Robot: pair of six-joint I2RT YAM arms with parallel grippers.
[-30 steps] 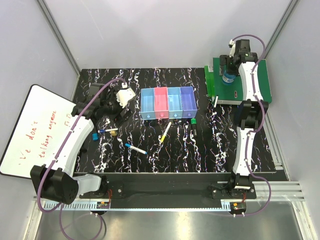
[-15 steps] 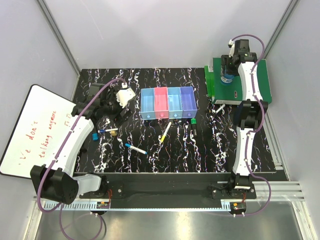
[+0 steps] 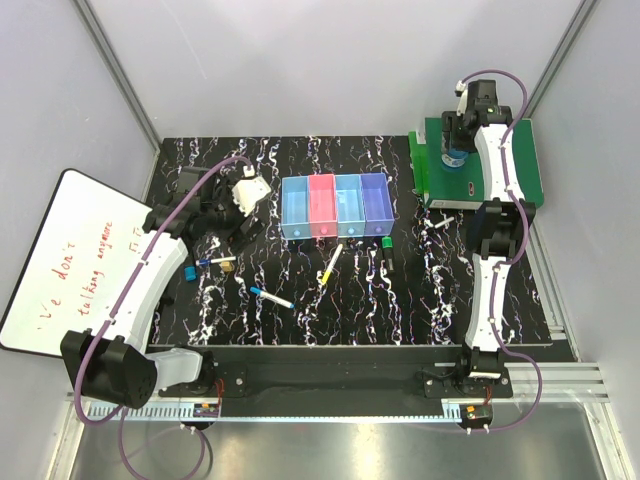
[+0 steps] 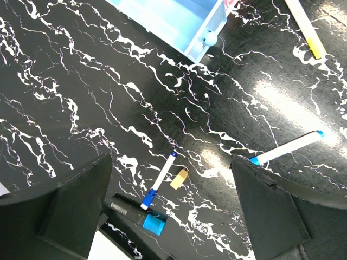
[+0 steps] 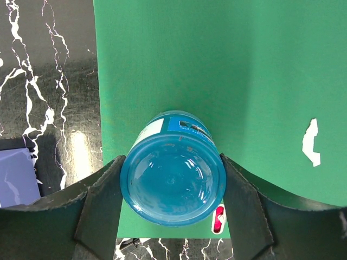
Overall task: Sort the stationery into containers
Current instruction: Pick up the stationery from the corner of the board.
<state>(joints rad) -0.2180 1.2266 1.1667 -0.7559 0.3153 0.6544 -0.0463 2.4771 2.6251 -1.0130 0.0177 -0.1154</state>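
My right claw [image 5: 172, 165] is pinching the one round blue object [image 5: 173, 189], a finger pressed to each side of it, as it stands upright on the green folder [image 5: 244, 65] at the far right. My left claw [image 4: 171, 165] is spread wide, holding nothing, hovering over the black table [image 3: 410, 300] left of the bins [image 3: 335, 205]. I count four bins in one joined row: light blue, pink, light blue, purple.

In front of them lie one blue-capped white marker [image 3: 272, 298], one yellow-and-white pen [image 3: 330, 265] and one green-capped dark marker [image 3: 386, 245]. One small grey-white stick [image 3: 445, 218] lies near the folder's front edge. Below the left claw I see three more pieces: a thin blue-tipped pen [image 4: 160, 181], a tan bit [image 4: 179, 179] and a blue-capped dark marker [image 4: 135, 214].
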